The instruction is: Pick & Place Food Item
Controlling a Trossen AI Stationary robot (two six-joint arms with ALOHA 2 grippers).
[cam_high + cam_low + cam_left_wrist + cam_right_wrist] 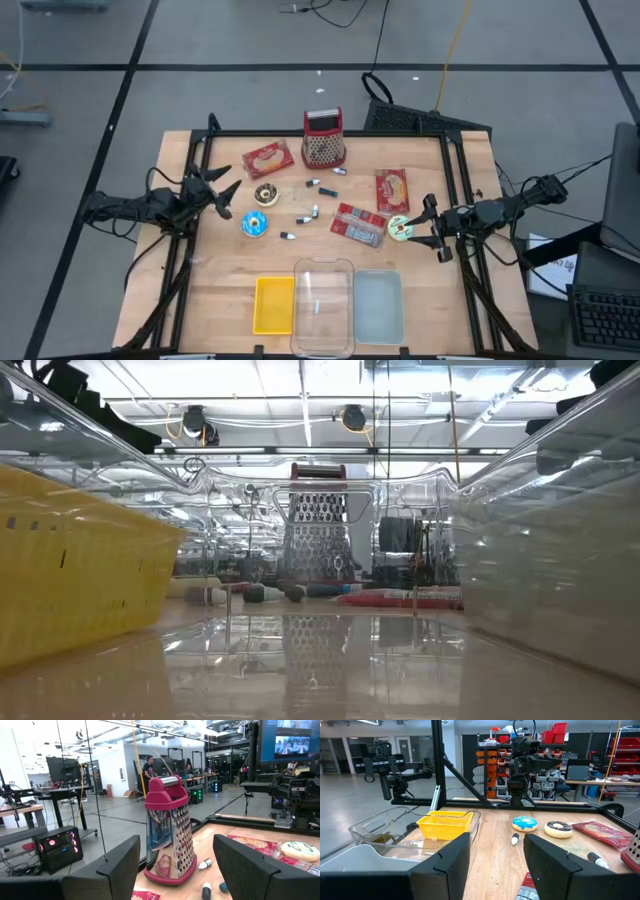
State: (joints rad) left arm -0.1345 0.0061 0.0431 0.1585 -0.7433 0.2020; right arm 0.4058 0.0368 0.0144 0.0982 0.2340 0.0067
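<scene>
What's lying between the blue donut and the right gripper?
In the high view, small markers and a flat red snack packet lie between the blue donut and right gripper.

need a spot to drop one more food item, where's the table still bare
Bare wood lies between the blue donut and the yellow bin, and along the table's far edge right of the grater. The middle is crowded: small markers, the snack packs, and the white donut by the open right gripper. The open left gripper waits at the left edge.
</scene>
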